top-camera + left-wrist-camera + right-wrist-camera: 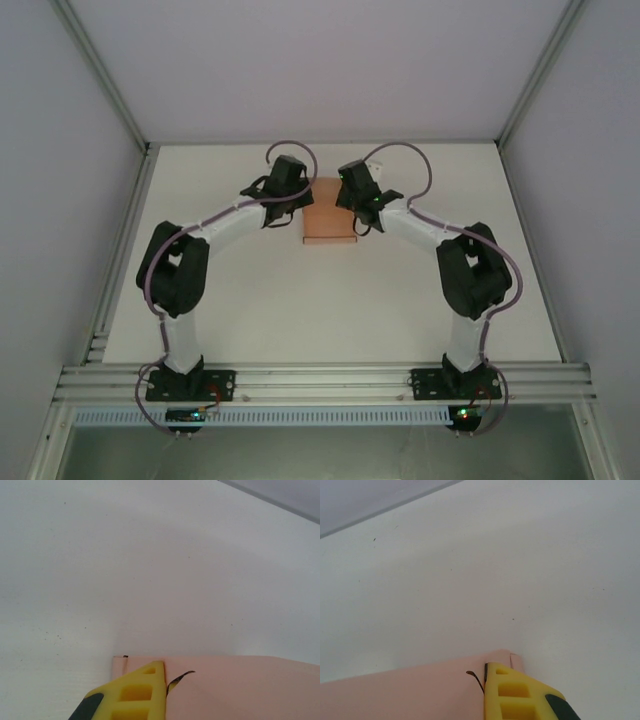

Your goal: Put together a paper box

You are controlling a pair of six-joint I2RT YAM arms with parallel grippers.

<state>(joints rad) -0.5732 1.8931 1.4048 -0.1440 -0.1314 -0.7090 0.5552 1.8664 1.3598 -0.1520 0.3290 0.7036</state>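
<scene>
The paper box [328, 226] is a salmon-pink piece of card held up over the white table, towards the back middle. My left gripper [299, 206] sits at its left edge and my right gripper [352, 206] at its right edge. In the left wrist view one yellow finger [135, 695] lies against the pink card [240, 690], which hides the other finger; the left gripper [167, 674] is shut on the card near a corner. The right wrist view mirrors this: a yellow finger [515, 695] presses the card [400, 695], and the right gripper [485, 672] is shut on it. A small curved slit shows in the card beside each finger.
The white table [250, 300] has enclosure walls at left, right and back. An aluminium rail [320, 380] carries both arm bases at the near edge. Both elbows bow outwards at mid-table.
</scene>
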